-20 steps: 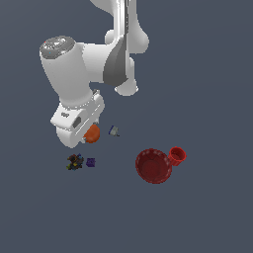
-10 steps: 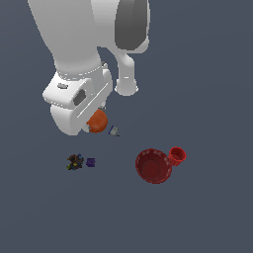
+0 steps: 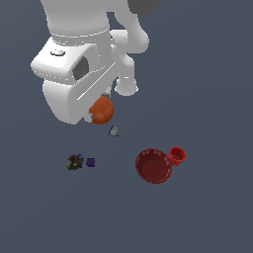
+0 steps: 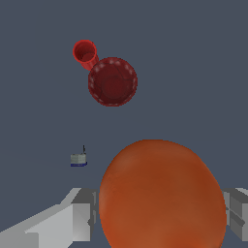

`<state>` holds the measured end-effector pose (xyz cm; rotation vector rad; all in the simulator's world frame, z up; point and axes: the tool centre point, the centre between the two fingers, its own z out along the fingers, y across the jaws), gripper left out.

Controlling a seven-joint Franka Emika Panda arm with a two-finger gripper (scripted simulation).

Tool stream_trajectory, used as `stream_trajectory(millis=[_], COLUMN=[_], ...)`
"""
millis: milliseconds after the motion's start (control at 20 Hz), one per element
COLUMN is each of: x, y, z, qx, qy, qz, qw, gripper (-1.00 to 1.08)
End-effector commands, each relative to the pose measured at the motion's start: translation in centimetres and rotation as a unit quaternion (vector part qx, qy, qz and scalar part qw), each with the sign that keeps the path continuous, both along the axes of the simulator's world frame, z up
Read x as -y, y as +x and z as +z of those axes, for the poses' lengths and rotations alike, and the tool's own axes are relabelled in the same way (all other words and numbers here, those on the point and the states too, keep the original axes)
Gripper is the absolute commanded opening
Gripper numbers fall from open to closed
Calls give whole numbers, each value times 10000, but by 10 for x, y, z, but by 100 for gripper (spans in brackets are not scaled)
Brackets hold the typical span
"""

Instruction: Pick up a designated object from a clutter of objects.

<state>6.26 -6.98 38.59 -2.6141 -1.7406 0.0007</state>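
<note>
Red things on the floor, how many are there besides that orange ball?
2: a ridged red bowl toward the exterior view's right, and a small red cup right beside it, farther right. The arm's bulk may hide others.

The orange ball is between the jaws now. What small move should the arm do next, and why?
Probably a short straight lift with the jaws kept closed. In the wrist view the orange ball fills the gap between both fingers, and in the exterior view it sits under the gripper, with the small grey-white piece close by.

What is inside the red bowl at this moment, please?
Nothing shows inside the red bowl: the wrist view looks into it and only its dark ridged interior appears. The red cup stands beside it, outside. Whatever is under the bowl is covered.
</note>
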Motion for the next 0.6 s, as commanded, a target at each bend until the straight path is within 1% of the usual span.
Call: stream_trajectory(millis=[0, 250, 550], x=[-3, -7, -7], y=[3, 7, 7], z=[10, 19, 19], qx=[5, 5, 5], qy=[-2, -2, -3], qz=[-4, -7, -4], qw=[10000, 10000, 10000], gripper=[-100, -100, -100])
